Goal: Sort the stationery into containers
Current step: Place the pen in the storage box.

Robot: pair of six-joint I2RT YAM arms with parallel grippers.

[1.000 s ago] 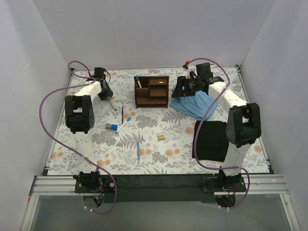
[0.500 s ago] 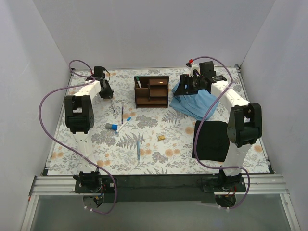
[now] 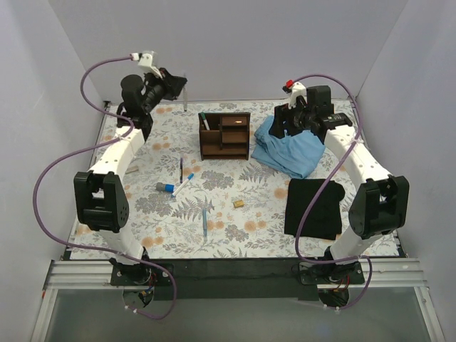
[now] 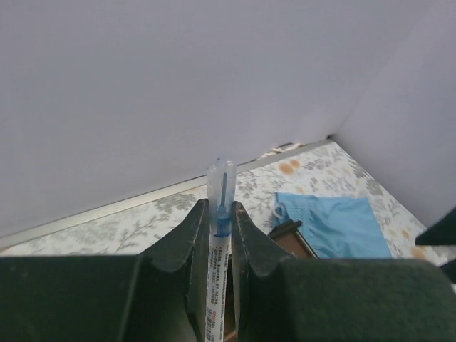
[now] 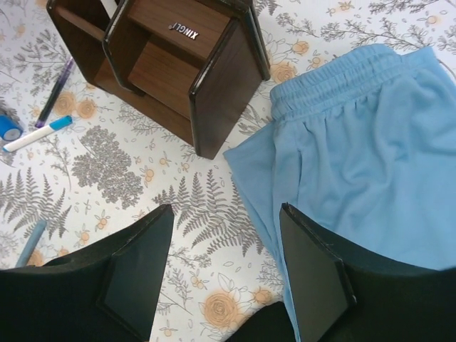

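Note:
My left gripper (image 3: 177, 85) is raised high at the back left, shut on a white pen with a blue tip (image 3: 184, 87). In the left wrist view the pen (image 4: 218, 249) stands upright between the fingers (image 4: 193, 235). The dark brown organizer (image 3: 224, 135) stands at the back centre with one pen (image 3: 205, 120) in a tall slot. On the table lie a black pen (image 3: 181, 167), a white-and-blue marker (image 3: 182, 184), a blue-and-white cylinder (image 3: 165, 187), a blue pen (image 3: 204, 222) and a tan block (image 3: 239, 203). My right gripper (image 3: 282, 122) is open and empty, right of the organizer (image 5: 178, 64).
A light blue cloth (image 3: 293, 151) lies right of the organizer, under my right gripper (image 5: 226, 214). A black cloth (image 3: 313, 208) lies at the front right. White walls close in the back and both sides.
My left arm has lifted the pen from the back-left table high into the air and swung right toward the organizer. My right gripper has risen and shifted slightly right.

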